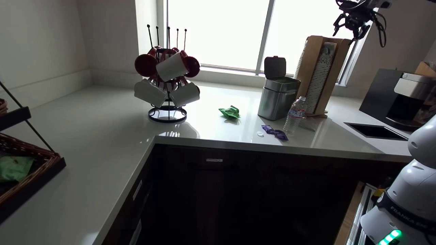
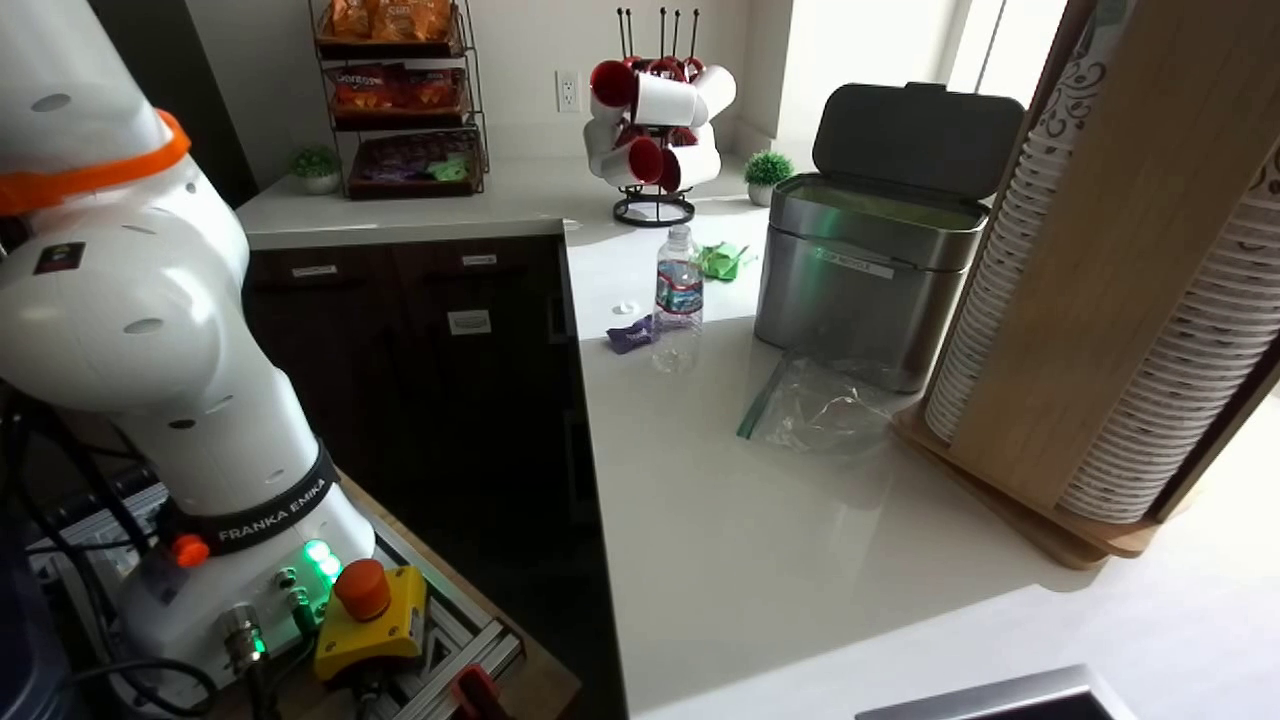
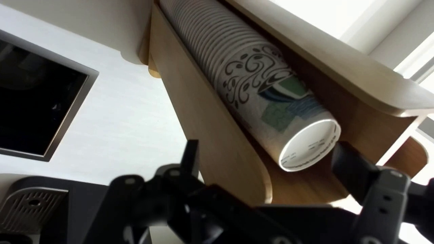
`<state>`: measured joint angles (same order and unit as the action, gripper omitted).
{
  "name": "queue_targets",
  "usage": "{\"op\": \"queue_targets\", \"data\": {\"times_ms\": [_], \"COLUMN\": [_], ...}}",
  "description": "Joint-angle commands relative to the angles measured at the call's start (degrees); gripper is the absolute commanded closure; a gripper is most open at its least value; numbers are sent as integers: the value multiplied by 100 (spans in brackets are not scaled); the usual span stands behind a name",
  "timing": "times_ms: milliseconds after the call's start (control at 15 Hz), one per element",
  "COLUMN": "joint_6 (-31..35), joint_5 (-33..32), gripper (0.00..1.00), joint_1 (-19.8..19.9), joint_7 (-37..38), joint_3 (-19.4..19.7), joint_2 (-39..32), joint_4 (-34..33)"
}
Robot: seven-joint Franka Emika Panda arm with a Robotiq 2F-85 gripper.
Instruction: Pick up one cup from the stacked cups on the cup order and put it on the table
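One printed cup (image 3: 273, 103) heads the stack (image 3: 208, 30) in the wrist view, inverted, its base toward us; we judge it the unit to remove first. The wooden walls of the cup organizer (image 3: 203, 108) flank the column, presumably to keep it aligned. Our gripper (image 3: 269, 157) is spread wide, holding nothing; its fingers (image 3: 190, 157) appear to either side of the cup's base, which we read as preparation for a grip. In an exterior view, the steel canister (image 1: 276, 98) stands beside the organizer, and we see the gripper by the organizer's top, fingers downward; contact cannot be told. In an exterior view, the countertop (image 2: 700, 560) supports the organizer and, we judge, provides the set-down place.
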<state>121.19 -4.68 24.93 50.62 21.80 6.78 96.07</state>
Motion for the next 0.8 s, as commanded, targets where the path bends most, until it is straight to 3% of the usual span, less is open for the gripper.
{"op": "queue_targets", "data": {"times_ms": [0,467,533,667,733], "joint_6": [98,736,816,901,927], "joint_5": [252,324,308,306,309], "gripper": [0,0,5,34,42], "joint_1": [-26,-30,-33,-40,-43], "joint_7": [465,869,881,869,863], "joint_3": [27,60,61,62,61], "joint_2": [-153,-356,-372,-407,-417], "joint_4": [-26,-7,1,8,12]}}
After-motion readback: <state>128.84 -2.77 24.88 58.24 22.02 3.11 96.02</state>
